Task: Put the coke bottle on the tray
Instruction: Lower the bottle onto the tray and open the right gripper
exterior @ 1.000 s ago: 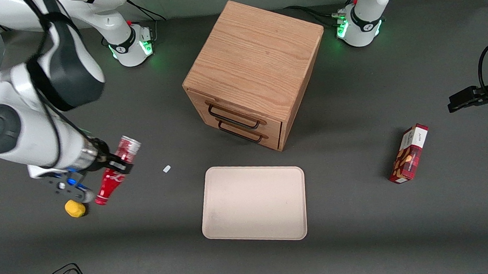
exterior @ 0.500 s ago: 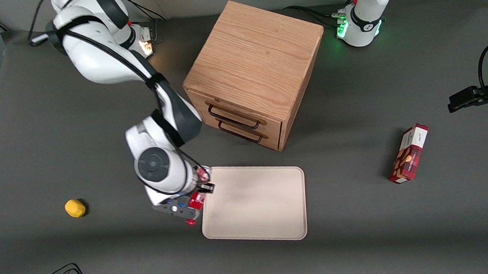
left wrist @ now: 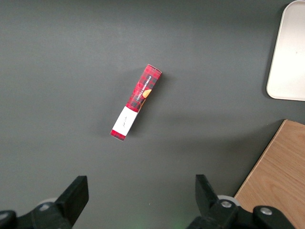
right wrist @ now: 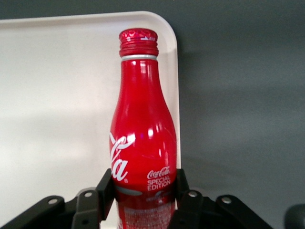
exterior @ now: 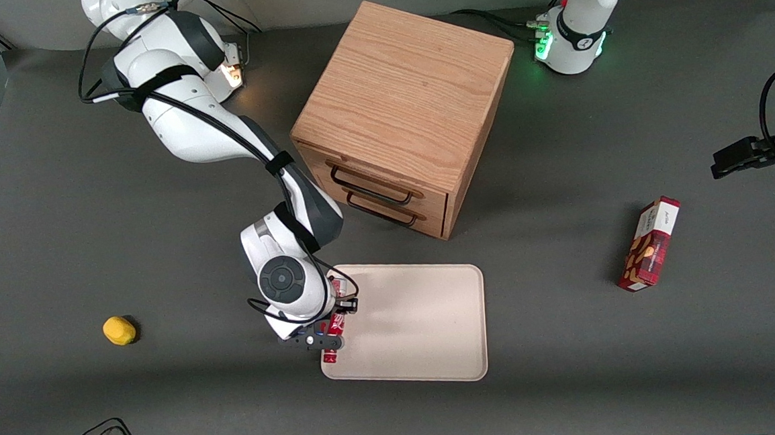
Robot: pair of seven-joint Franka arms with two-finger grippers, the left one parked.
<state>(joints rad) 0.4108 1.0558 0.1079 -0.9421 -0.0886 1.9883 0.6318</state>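
Coke bottle [right wrist: 143,129] sits clamped low on its body between the two fingers of the end effector [right wrist: 143,191], lying roughly horizontal with its cap pointing toward the front camera. A second ago it hung over bare desk [exterior: 58,231] at the working arm's end, close to the small yellow object [exterior: 119,330]; half a second ago it had reached the tray's edge. Now the bottle [exterior: 332,325] hovers over the tray [exterior: 421,323], just inside the short rim nearest the working arm and close to the front corner. That suggests the carry is nearly done and only lowering and release are left.

In the wrist view the cap lies close to the rounded corner of the tray [right wrist: 57,95] and the bottle runs beside the raised rim, partly over it, so its margin on that side looks thin. Set down here, it could catch the rim or roll off onto the desk. Shifting further over the cream surface, which is bare from here toward the parked arm's end, would probably be safer.

Farther from the camera, the wooden drawer cabinet [exterior: 408,108] stands just apart from the tray, its handles facing it; the arm's forearm passes near its corner. The red snack box [exterior: 651,245] lies well apart, toward the parked arm's end.
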